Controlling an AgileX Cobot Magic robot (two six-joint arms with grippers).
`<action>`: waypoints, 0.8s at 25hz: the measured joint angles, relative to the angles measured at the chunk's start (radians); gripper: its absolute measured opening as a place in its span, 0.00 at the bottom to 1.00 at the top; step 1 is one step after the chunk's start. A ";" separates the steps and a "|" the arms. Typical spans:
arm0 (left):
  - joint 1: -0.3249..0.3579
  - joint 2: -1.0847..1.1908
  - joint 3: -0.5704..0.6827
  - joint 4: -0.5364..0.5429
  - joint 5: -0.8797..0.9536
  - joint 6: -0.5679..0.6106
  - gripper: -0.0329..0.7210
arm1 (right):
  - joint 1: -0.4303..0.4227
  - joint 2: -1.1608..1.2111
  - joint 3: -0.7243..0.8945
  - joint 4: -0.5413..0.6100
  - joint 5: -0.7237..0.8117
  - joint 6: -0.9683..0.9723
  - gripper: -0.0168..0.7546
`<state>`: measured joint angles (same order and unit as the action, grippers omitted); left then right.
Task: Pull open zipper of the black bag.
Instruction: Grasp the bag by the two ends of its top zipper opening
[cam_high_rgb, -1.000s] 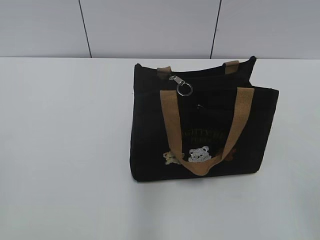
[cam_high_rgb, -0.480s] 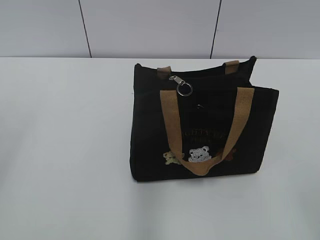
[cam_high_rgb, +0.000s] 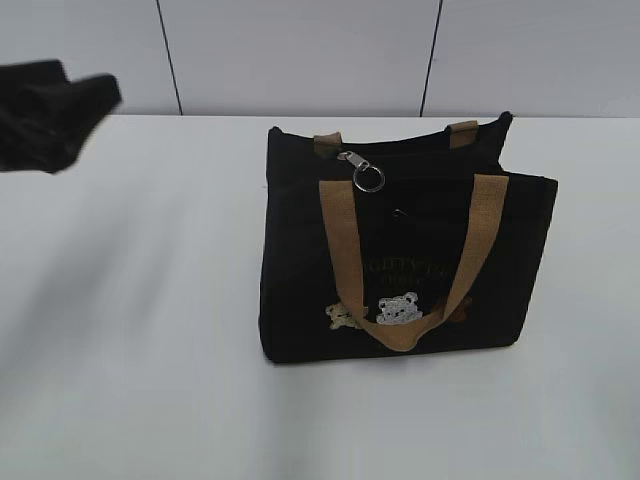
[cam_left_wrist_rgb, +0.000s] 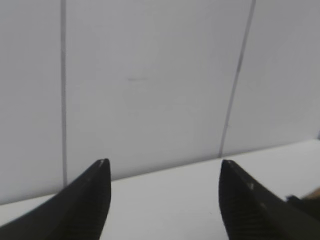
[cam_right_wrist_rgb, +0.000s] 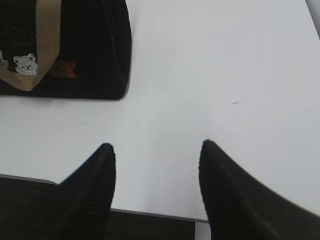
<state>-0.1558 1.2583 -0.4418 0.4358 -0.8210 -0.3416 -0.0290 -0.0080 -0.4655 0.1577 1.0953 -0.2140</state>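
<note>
exterior view: the black bag (cam_high_rgb: 400, 250) stands right of centre on the white table (cam_high_rgb: 130, 300), its zipper (cam_high_rgb: 362, 170) pull lying on the top edge. a blurred dark left arm (cam_high_rgb: 50, 110) shows at upper left.

left wrist view: the left gripper (cam_left_wrist_rgb: 162, 167) gapes wide, empty, facing the wall (cam_left_wrist_rgb: 150, 75).

right wrist view: the right gripper (cam_right_wrist_rgb: 157, 150) is parted, empty, with the bag at upper left.

Even, bright light washes my white matte tabletop (cam_high_rgb: 130, 330) pale; only a soft shadow lies under the black fabric tote bag (cam_high_rgb: 300, 250), near side. My left black arm (cam_high_rgb: 50, 115) smears into motion blur far left. Both wrist views show my fingertips out of focus.
</note>
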 joint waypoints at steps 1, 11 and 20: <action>0.000 0.080 -0.014 0.058 -0.043 -0.010 0.72 | 0.000 0.000 0.000 0.000 0.000 0.000 0.55; 0.000 0.501 -0.379 0.740 -0.173 -0.377 0.72 | 0.000 0.000 0.000 0.000 0.000 0.000 0.55; -0.043 0.665 -0.622 1.025 -0.276 -0.499 0.69 | 0.000 0.000 0.000 0.000 0.000 0.000 0.55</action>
<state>-0.1990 1.9232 -1.0636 1.4610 -1.0972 -0.8407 -0.0290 -0.0080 -0.4655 0.1577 1.0953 -0.2140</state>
